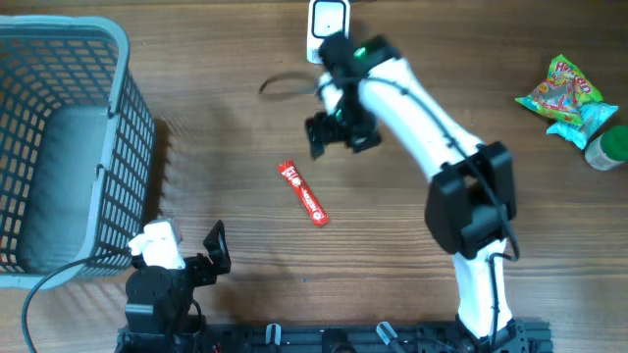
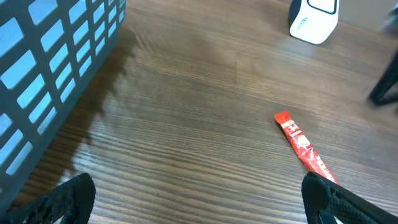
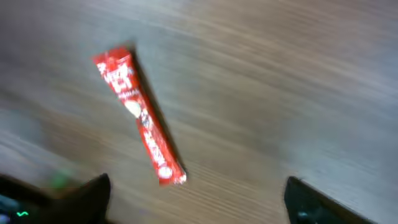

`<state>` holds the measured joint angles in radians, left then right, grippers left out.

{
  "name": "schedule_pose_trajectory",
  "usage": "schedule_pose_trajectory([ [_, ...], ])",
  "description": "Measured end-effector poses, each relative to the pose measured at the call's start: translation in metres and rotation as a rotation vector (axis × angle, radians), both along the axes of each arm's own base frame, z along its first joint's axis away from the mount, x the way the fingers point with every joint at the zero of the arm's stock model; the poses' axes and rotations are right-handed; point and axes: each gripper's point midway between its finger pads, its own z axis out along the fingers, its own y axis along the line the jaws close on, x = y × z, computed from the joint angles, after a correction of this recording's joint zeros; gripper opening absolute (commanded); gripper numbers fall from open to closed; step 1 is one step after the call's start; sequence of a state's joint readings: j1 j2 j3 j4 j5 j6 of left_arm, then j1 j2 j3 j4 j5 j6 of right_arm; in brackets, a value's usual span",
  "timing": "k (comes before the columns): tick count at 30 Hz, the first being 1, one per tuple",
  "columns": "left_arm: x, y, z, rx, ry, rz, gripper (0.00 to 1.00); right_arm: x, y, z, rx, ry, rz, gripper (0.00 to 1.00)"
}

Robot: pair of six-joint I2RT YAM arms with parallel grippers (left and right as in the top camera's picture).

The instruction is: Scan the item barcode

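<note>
The item, a slim red stick packet, lies flat and diagonal on the wooden table, held by nothing. My right gripper hovers open above and behind it, close to the white barcode scanner. In the blurred right wrist view the packet lies ahead of the open right gripper, which holds nothing. My left gripper rests open at the table's front left. In the left wrist view the packet runs towards the right fingertip, and the scanner stands far back.
A grey-blue plastic basket fills the left side and shows as a wall in the left wrist view. A colourful snack bag and a green-capped bottle lie at the far right. A cable curls left of the scanner.
</note>
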<state>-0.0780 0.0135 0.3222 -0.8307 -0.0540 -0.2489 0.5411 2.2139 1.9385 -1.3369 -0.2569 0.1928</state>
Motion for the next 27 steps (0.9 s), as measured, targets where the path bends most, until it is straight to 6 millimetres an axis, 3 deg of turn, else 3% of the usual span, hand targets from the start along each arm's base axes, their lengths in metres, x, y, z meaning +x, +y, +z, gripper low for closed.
schedule_pose_trajectory([
  [3,0.000,0.000,0.000,0.000,0.000,0.000,1.00,-0.020,0.032,-0.047,0.022,-0.055,0.160,0.80],
  [5,0.000,0.000,0.000,0.000,0.000,0.000,1.00,-0.029,0.035,-0.069,0.021,-0.059,0.181,0.79],
  [10,0.000,0.000,0.000,0.000,0.000,0.000,1.00,-0.033,0.059,-0.071,0.053,-0.121,0.225,0.75],
  [11,0.000,0.000,0.000,0.000,0.000,0.000,1.00,-0.036,0.066,-0.071,0.058,-0.139,0.240,0.68],
  [14,0.000,0.000,0.000,0.000,0.000,0.000,1.00,-0.044,0.068,-0.078,-0.025,-0.242,0.221,0.25],
  [15,0.000,0.000,0.000,0.000,0.000,0.000,1.00,-0.045,0.063,-0.080,-0.048,-0.246,0.198,0.04],
  [18,0.000,0.000,0.000,0.000,0.000,0.000,1.00,-0.052,0.049,-0.081,-0.101,-0.200,0.119,0.04],
  [22,0.000,0.000,0.000,0.000,0.000,0.000,1.00,-0.080,0.028,-0.080,-0.154,-0.064,0.156,0.04],
  [24,0.000,0.000,0.000,0.000,0.000,0.000,1.00,-0.097,0.042,-0.078,-0.008,0.054,0.220,0.04],
  [27,0.000,0.000,0.000,0.000,0.000,0.000,1.00,-0.114,0.077,-0.048,0.420,0.217,0.325,0.04],
])
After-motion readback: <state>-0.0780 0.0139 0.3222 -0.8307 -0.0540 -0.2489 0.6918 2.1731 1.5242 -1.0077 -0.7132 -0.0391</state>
